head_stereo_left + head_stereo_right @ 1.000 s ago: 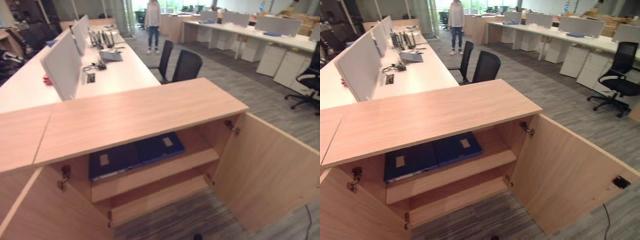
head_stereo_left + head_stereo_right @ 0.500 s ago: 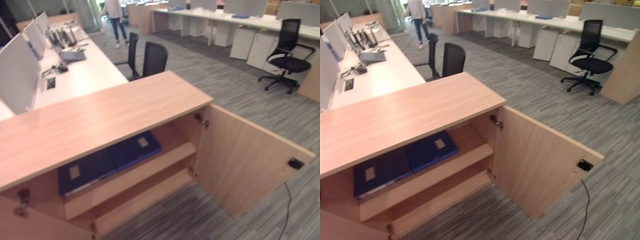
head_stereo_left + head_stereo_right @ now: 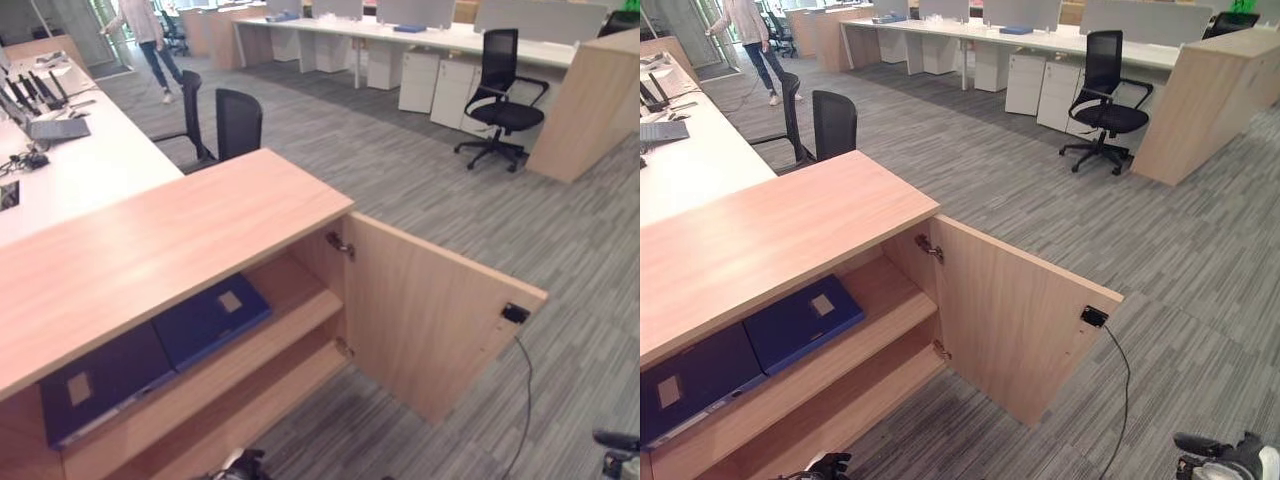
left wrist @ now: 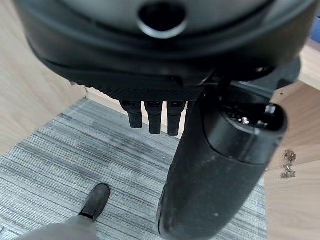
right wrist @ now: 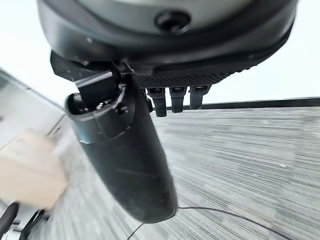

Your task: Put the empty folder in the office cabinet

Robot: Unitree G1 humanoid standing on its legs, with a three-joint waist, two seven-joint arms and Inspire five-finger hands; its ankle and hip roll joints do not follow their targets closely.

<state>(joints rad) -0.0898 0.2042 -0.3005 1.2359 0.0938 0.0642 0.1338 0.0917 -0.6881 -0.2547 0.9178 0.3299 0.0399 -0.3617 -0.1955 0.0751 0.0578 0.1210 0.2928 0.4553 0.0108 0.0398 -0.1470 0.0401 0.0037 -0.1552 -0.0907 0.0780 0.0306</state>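
Observation:
The wooden office cabinet [image 3: 150,250] stands with its right door [image 3: 430,310] swung wide open. On its upper shelf lie two dark blue folders side by side, one [image 3: 205,318] to the right and the other [image 3: 95,375] to the left, each with a pale label. The lower shelf [image 3: 250,410] is bare. My left hand [image 3: 238,466] hangs low in front of the cabinet, fingers [image 4: 150,117] straight, holding nothing. My right hand [image 3: 1230,462] hangs over the carpet at the lower right, fingers [image 5: 177,99] straight and empty.
Grey striped carpet [image 3: 450,190] spreads to the right of the cabinet. Two black chairs [image 3: 235,120] stand by a long white desk [image 3: 70,170] behind it. Another office chair [image 3: 500,90] and a tall wooden unit [image 3: 590,95] stand at the back right. A person [image 3: 150,35] walks far off.
The whole picture has shifted to the left, so the camera moved; cabinet and folders lie as before. Both hands now show at the lower edge.

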